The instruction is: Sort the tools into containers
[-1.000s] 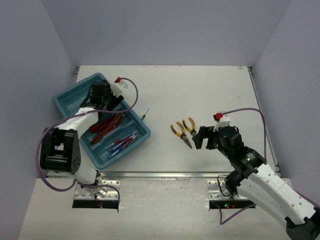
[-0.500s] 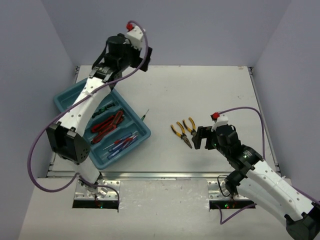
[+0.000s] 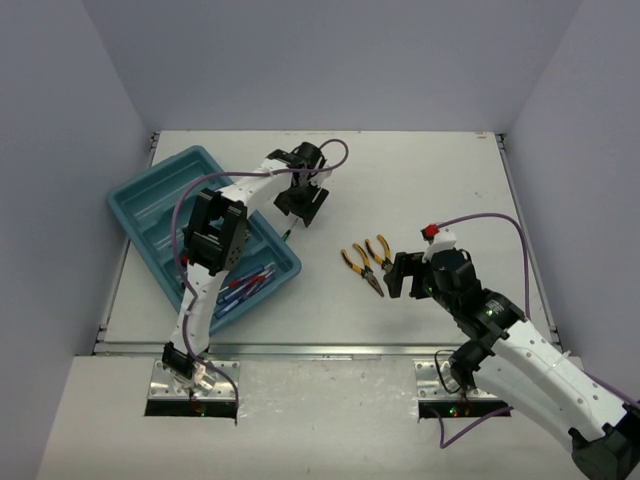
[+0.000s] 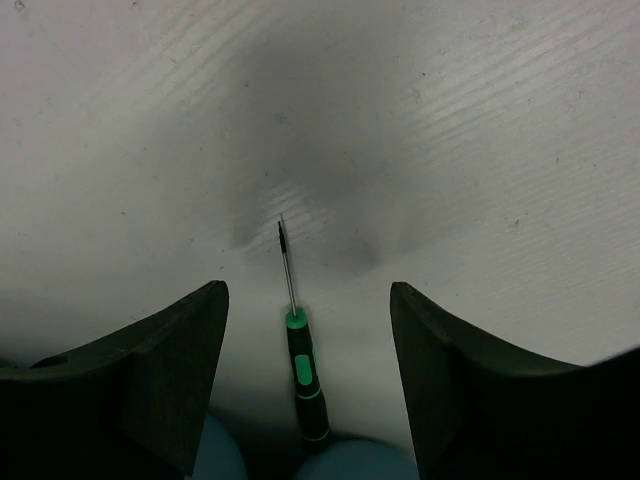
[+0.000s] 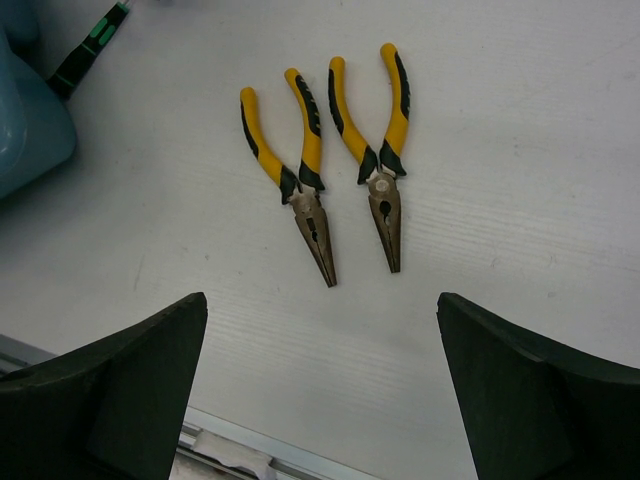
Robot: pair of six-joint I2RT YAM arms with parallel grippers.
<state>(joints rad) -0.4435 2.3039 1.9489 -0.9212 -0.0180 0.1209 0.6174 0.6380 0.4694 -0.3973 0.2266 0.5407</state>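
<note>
A thin black-green screwdriver lies on the white table just off the teal tray's right rim. My left gripper hangs over it, open, one finger on each side of the handle and touching neither side. In the top view the left gripper sits just above that screwdriver. Two yellow-handled pliers lie side by side, noses toward my right gripper, which is open and empty a short way in front of them. Blue-handled screwdrivers rest in the tray.
My left arm crosses over the tray and hides much of what lies in it; a bit of red handle shows. The tray's corner is at the left edge of the right wrist view. Grey walls stand on three sides.
My left arm has left the tray, swung up high, then come down to the right over the black-green screwdriver. The right arm has barely moved.
</note>
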